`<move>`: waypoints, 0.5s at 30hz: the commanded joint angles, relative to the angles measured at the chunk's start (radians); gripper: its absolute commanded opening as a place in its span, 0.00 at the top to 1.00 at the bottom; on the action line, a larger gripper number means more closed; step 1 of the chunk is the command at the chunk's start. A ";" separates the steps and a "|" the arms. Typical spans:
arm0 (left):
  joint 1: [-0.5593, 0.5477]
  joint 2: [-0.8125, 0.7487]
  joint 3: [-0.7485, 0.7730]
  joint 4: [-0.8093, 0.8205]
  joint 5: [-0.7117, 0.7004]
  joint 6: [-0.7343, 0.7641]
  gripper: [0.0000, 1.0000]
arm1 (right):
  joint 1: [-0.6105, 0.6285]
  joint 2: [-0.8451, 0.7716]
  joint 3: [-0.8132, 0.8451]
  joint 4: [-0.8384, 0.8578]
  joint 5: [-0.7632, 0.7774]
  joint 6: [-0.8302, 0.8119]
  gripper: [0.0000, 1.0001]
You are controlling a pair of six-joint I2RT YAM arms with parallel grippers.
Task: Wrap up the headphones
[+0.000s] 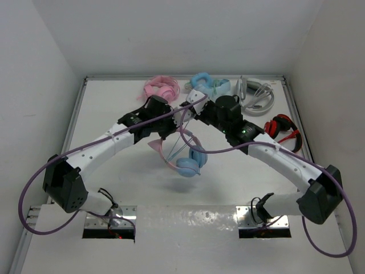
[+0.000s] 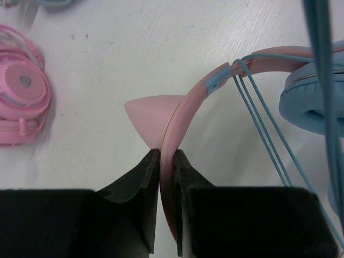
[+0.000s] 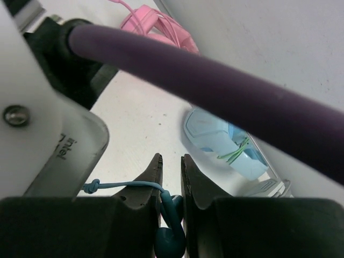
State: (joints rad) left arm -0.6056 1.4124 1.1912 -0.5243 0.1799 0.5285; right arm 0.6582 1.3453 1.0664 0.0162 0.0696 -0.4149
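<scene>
Mid-table, both arms are meeting over the headphones point(image 1: 191, 162), which are hanging between the two wrists with a shadow on the table point(image 1: 142, 194) beneath, blue ear cups lowest and toward the near side. Left gripper point(image 2: 166, 153) is clamping the pink headband point(image 2: 193, 97) edge-on, fingers closed tight on it, right beside one cat ear point(image 2: 148, 115). Several strands of the thin blue cable point(image 2: 263, 134) are running side by side from the blue slider joint on the headband down toward the near left, passing just beside an ear cup point(image 2: 312, 102). Right gripper point(image 3: 171, 158) is pinching the cable's dark blue plug point(image 3: 172, 215) between nearly closed fingers, with a knotted bit of cable trailing off to the left of them. Along the far edge, a pink set point(image 1: 161, 87) and a blue set point(image 1: 206, 84) are lying near each other, with a white set point(image 1: 256, 97) farther right. A red set point(image 1: 283, 128) is lying near the right edge, just beside the right arm. All four are sitting well apart from the held headphones.
</scene>
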 commanded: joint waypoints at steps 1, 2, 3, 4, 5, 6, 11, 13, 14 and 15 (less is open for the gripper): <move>0.043 -0.072 0.099 0.076 -0.036 -0.160 1.00 | -0.144 -0.144 -0.028 0.177 0.035 0.392 1.00; 0.044 -0.069 0.103 0.073 -0.036 -0.162 1.00 | -0.144 -0.168 -0.051 0.173 0.032 0.392 1.00; 0.044 -0.067 0.110 0.070 -0.033 -0.163 1.00 | -0.144 -0.176 -0.059 0.154 0.033 0.390 1.00; 0.044 -0.066 0.119 0.070 -0.030 -0.165 1.00 | -0.144 -0.181 -0.071 0.146 0.029 0.377 1.00; 0.043 -0.064 0.126 0.070 -0.023 -0.174 1.00 | -0.144 -0.189 -0.078 0.124 -0.002 0.369 1.00; 0.043 -0.064 0.145 0.064 -0.022 -0.179 1.00 | -0.144 -0.193 -0.098 0.119 -0.016 0.366 1.00; 0.044 -0.041 0.197 0.052 -0.039 -0.190 1.00 | -0.144 -0.228 -0.123 0.068 -0.167 0.398 1.00; 0.044 -0.029 0.214 0.041 -0.062 -0.176 1.00 | -0.144 -0.261 -0.149 0.071 -0.217 0.407 1.00; 0.043 -0.014 0.226 0.040 -0.100 -0.174 1.00 | -0.144 -0.280 -0.157 0.079 -0.212 0.407 1.00; 0.044 -0.003 0.229 0.035 -0.121 -0.173 1.00 | -0.144 -0.319 -0.166 0.082 -0.194 0.407 1.00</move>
State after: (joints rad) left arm -0.6327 1.4723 1.3407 -0.5423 0.1623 0.5293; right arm 0.6350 1.1812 0.9115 -0.0040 -0.1848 -0.2966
